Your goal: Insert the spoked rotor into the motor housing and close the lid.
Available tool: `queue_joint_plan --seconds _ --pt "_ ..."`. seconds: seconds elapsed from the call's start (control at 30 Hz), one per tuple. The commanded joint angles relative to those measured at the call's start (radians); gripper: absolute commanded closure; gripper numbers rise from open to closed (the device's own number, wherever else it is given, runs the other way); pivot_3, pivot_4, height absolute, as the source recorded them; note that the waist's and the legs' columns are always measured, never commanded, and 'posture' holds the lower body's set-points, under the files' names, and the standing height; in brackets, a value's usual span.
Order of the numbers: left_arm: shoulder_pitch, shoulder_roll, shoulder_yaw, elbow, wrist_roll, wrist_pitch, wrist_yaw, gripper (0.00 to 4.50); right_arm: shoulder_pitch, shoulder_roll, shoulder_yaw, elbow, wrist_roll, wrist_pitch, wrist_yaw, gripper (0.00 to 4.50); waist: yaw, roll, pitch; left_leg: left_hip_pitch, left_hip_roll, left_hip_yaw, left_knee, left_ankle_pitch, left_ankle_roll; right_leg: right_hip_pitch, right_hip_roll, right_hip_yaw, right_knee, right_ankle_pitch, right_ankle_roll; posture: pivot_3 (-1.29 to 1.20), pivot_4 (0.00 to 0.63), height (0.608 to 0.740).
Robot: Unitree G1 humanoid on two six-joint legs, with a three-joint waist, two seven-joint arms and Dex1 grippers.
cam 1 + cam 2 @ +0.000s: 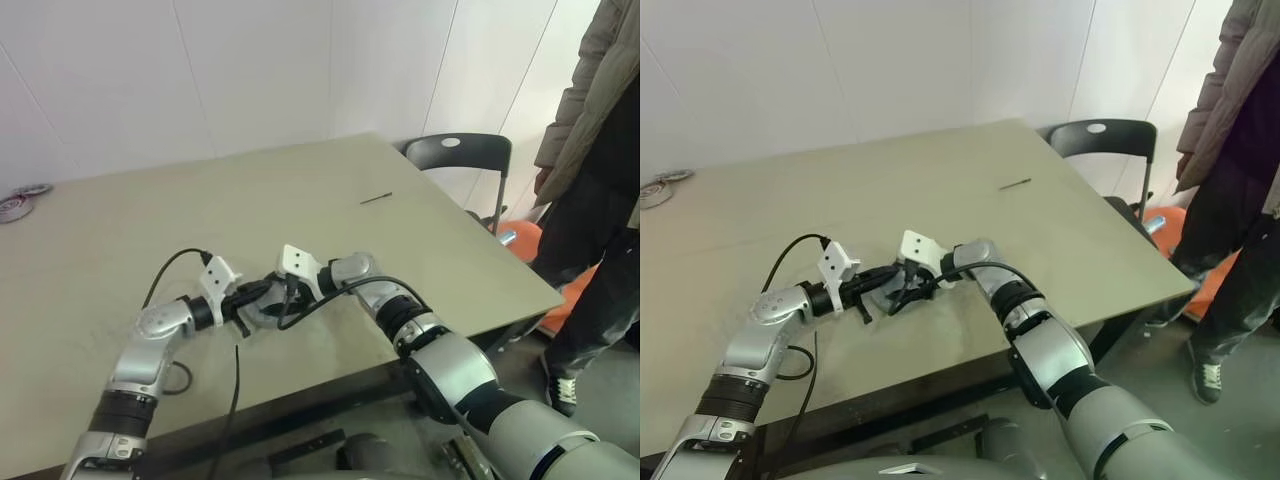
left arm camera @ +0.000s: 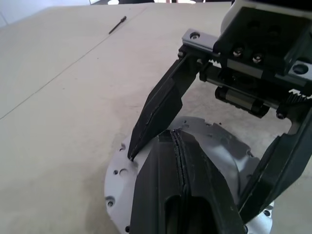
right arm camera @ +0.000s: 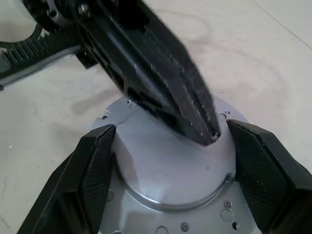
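Two grippers: both meet over the lid (image 3: pixel 170 175), near the table (image 1: pixel 300 190) front edge.
Right gripper (image 3: pixel 170 161): your jaws stand apart, straddling the lid's raised centre.
Left gripper (image 2: pixel 181 161): fingers together, tip directly above the lid, between those jaws.

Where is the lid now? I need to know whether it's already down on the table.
The lid lies flat near the table's front edge, between the right claw's spread fingers, with the shut left claw pointing down at its top.
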Motion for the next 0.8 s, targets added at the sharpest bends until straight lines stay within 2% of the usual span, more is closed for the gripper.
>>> queue_joint_plan --seconds 0.03,0.47,0.8 --pt "-0.007 0.015 -0.018 0.014 0.017 0.024 -0.011 4.48 0.065 -0.036 0.059 0.085 -0.085 0.045 -0.028 1.26 0.001 0.000 -0.001 0.000 0.000 0.000 0.000 0.000 0.000 0.000 0.000 0.000 0.000 0.000 0.000 0.00 0.000 0.740" --pt "0.002 0.027 -0.046 -0.032 0.004 0.207 -0.036 4.48 0.064 -0.038 0.057 0.083 -0.083 0.045 -0.038 1.26 0.002 0.005 -0.003 0.002 0.000 -0.002 0.000 0.000 0.000 0.006 0.000 0.000 -0.002 0.000 0.000 0.00 0.000 0.740" --pt "0.004 0.024 -0.041 -0.048 0.009 0.224 -0.023 4.48 0.051 -0.032 0.035 0.067 -0.058 0.050 -0.032 1.26 0.001 0.006 -0.003 0.002 0.000 -0.004 0.000 0.000 0.000 0.005 0.000 0.000 -0.003 -0.001 0.000 0.00 0.000 0.740"
